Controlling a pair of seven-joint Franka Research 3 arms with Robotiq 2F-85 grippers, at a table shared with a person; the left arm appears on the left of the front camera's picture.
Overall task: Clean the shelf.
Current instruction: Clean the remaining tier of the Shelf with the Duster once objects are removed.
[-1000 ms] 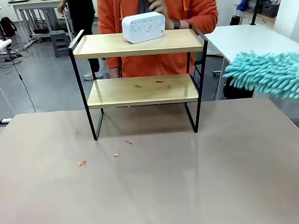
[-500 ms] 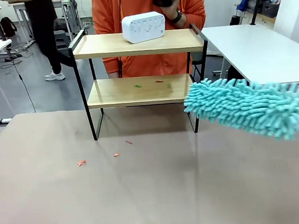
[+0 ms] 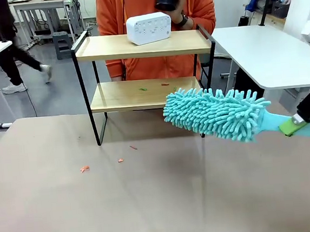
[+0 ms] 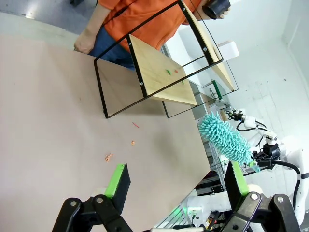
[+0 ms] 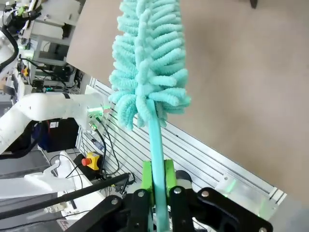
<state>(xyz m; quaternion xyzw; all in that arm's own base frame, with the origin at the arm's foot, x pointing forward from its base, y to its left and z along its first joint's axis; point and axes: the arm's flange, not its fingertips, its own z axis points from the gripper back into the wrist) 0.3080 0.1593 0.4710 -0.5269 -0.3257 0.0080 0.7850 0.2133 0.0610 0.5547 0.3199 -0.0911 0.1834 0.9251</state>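
So: tan tabletop (image 3: 216,197) was mostly bare, with orange crumbs (image 3: 84,168) on its left half and white lab tables behind. Shelf (image 3: 111,46) stood mid far edge, white box (image 3: 148,28) on the top board, scraps (image 3: 164,83) on the lower. Right gripper (image 5: 158,178) was clamped on the teal duster (image 3: 214,113) handle by the right edge, fluffy head before the shelf's right legs, contact unclear. Left gripper (image 4: 176,181) gaped wide, empty, well apart from the shelf. Near half was open.
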